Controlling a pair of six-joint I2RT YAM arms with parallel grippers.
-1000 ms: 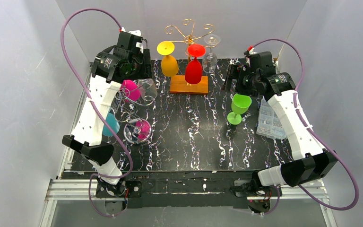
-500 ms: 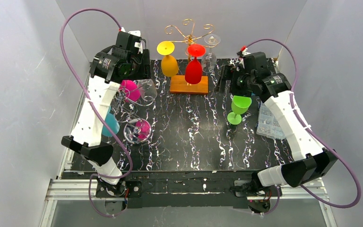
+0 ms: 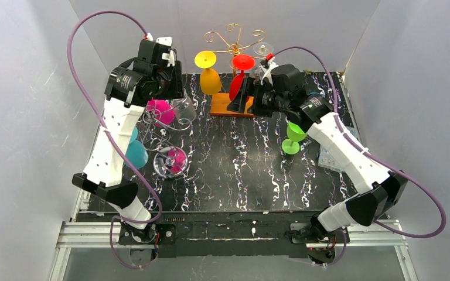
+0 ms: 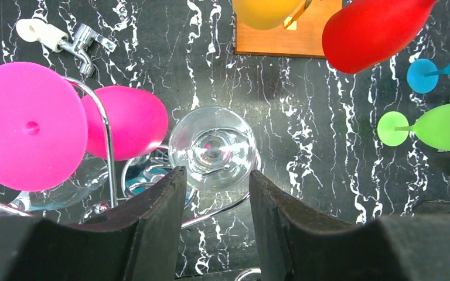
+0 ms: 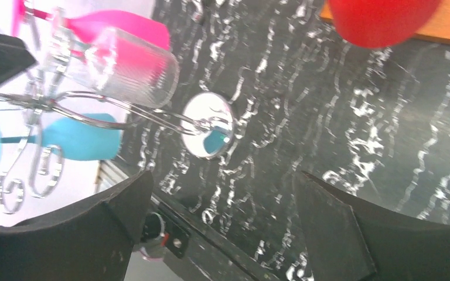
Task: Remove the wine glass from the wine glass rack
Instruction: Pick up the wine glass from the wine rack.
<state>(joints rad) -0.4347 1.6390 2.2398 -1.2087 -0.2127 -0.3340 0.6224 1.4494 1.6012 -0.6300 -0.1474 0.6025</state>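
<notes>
Black, white-veined table (image 3: 234,170) is enclosed by pale walls. At its back, a gold rack (image 3: 234,35) on a wooden base (image 3: 220,108) is hung with a yellow glass (image 3: 210,81) and a red glass (image 3: 243,62), both upside down. The right gripper (image 5: 222,173) is held just beside the red glass, jaws spread wide and nothing grasped. On the left, a chrome rack (image 4: 109,146) is loaded with a pink glass (image 4: 29,126) and a clear glass (image 4: 212,149) (a blue glass (image 3: 136,154) is also seen there). The left gripper (image 4: 215,171) is poised above the clear glass, jaws parted, nothing clamped. A green glass (image 3: 296,132) is stood upright on the table, right of centre.
</notes>
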